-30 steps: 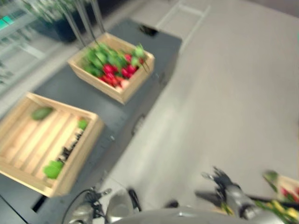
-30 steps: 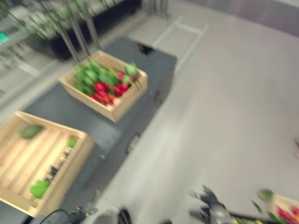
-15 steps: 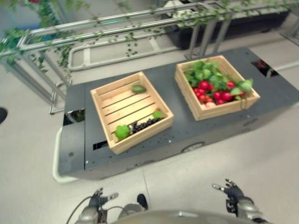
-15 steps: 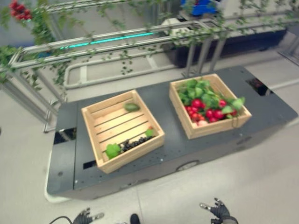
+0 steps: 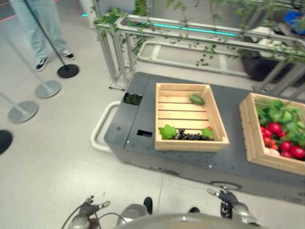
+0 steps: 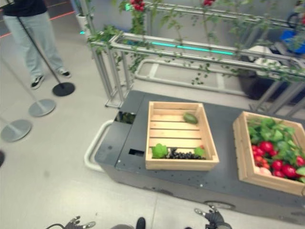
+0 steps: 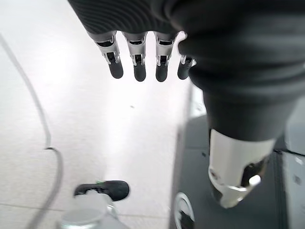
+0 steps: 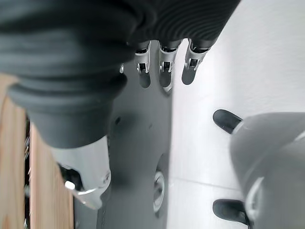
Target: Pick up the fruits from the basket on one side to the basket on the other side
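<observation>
Both hands open, low: left hand (image 5: 90,208), right hand (image 5: 228,198).

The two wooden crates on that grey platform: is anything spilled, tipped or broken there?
Nothing stands out. Both crates sit flat on the grey platform: the left crate holds a few greens and dark berries, the right crate red fruit and leaves. Nothing has spilled.

right crate (image 5: 267,143) cut off, person (image 6: 28,28) cropped

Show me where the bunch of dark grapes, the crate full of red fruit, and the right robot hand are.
bunch of dark grapes (image 5: 189,136): left eye view, middle of the cluster.
crate of red fruit (image 6: 242,156): right eye view, its near left wall.
right robot hand (image 5: 227,198): left eye view, back of the hand.
</observation>
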Motion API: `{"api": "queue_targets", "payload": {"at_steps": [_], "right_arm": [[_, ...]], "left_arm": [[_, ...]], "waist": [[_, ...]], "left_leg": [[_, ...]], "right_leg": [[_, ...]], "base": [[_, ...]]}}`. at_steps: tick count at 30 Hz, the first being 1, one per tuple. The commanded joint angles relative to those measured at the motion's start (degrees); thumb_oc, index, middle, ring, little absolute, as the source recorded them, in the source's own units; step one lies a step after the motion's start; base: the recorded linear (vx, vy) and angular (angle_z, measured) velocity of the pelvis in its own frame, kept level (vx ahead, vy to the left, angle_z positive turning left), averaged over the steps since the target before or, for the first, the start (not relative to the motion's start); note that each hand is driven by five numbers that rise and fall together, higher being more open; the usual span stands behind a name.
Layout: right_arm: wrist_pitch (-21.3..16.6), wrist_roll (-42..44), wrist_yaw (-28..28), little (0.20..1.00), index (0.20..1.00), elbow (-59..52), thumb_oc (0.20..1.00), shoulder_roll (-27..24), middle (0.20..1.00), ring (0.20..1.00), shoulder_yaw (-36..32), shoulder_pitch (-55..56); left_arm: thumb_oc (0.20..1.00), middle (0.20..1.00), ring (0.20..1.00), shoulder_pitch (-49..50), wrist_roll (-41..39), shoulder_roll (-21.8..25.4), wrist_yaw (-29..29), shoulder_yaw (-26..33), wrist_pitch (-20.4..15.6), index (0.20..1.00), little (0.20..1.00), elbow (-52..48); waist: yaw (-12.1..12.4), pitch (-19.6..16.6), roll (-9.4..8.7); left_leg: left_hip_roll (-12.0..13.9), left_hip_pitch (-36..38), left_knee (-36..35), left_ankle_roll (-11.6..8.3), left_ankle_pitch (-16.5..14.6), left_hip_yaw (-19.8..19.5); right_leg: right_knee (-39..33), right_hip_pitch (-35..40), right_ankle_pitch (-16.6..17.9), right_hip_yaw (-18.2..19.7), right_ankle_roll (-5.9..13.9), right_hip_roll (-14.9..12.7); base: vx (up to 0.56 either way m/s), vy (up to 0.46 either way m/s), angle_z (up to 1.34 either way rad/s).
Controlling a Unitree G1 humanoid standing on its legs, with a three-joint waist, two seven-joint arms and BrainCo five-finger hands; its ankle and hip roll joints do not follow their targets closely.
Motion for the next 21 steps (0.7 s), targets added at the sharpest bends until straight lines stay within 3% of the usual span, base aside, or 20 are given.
{"api": "queue_targets", "payload": {"at_steps": [1, 6, 21], "right_arm": [[-1.38, 1.21, -0.20, 1.000, 1.000, -0.74, 1.000, -0.56, 1.000, 1.000, 0.61, -1.11], [-1.77, 1.47, -0.86, 1.000, 1.000, -3.28, 1.000, -0.68, 1.000, 1.000, 1.39, -1.30], [-1.61, 1.01, -1.09, 1.000, 1.000, 0.47, 1.000, -0.89, 1.000, 1.000, 0.30, -0.55]], "left_arm": [[1.000, 1.000, 1.000, -3.34, -2.73, -0.83, 0.15, 2.58, -0.72, 1.000, 1.000, 1.69], [1.000, 1.000, 1.000, -3.44, -2.21, -1.84, -0.09, 1.91, -0.62, 1.000, 1.000, 1.93], [1.000, 1.000, 1.000, -2.90, -0.71, -2.29, -0.16, 0.75, -0.45, 1.000, 1.000, 2.06]], "waist": [[1.25, -2.17, -0.86], [0.81, -3.96, -1.21], [0.33, -5.59, -1.07]], "left_leg": [[3.29, -1.16, -1.91, -5.94, -0.60, -4.89], [4.91, -2.06, -3.28, -7.44, 0.37, -4.06], [4.93, -1.43, -3.23, -7.18, -0.26, -2.93]], "right_leg": [[-3.60, 2.72, 0.39, -1.62, 3.52, 0.89], [-7.37, 5.30, 0.91, -3.99, 3.34, 2.80], [-7.76, 6.42, -0.52, -3.92, 2.31, 3.86]], "base": [[0.13, -0.216, 0.21], [0.06, -0.099, 0.23], [0.03, -0.015, 0.01]]}}
